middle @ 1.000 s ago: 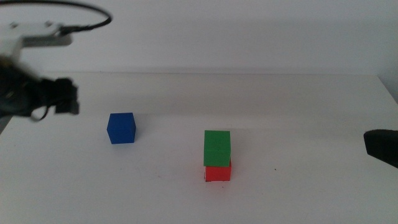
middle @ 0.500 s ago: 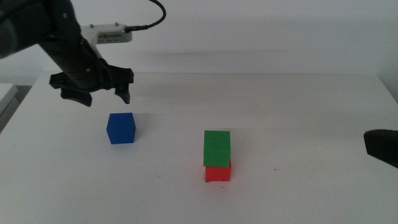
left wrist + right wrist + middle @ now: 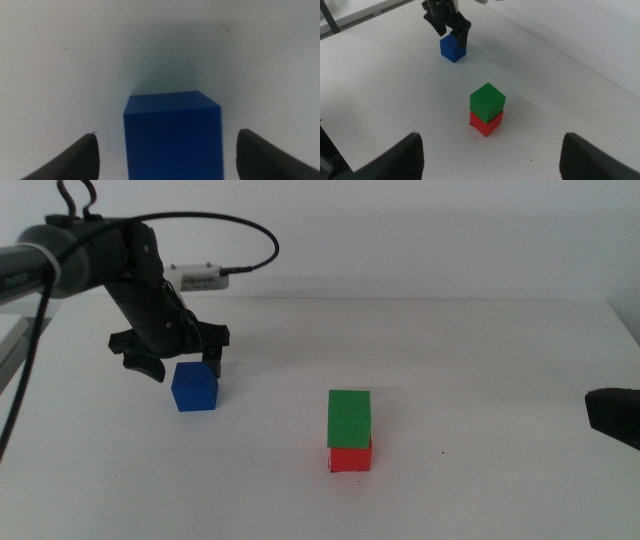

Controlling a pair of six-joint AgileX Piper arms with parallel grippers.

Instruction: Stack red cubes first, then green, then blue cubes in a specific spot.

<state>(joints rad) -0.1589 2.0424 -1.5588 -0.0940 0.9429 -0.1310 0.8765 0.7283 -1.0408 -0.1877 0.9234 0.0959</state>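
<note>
The blue cube (image 3: pixel 194 386) sits on the white table at the left. My left gripper (image 3: pixel 182 366) hangs right over it, open, with a jaw on each side of the cube's top and gaps on both sides. In the left wrist view the blue cube (image 3: pixel 172 135) is centred between the jaws of the left gripper (image 3: pixel 170 156). The green cube (image 3: pixel 349 418) rests on the red cube (image 3: pixel 351 457) at the table's middle, slightly twisted. That stack covers the specific spot. My right gripper (image 3: pixel 491 150) waits open at the right, away from the stack.
The table's far edge (image 3: pixel 420 300) meets a white wall. A black cable (image 3: pixel 250 250) loops off the left arm's wrist. A tiny dark mark (image 3: pixel 441 452) lies right of the stack. The right gripper's dark body (image 3: pixel 612 417) shows at the right edge.
The left arm has swung in from the left edge and come down over the blue cube with its jaws open. The cubes and the right arm have not moved.
</note>
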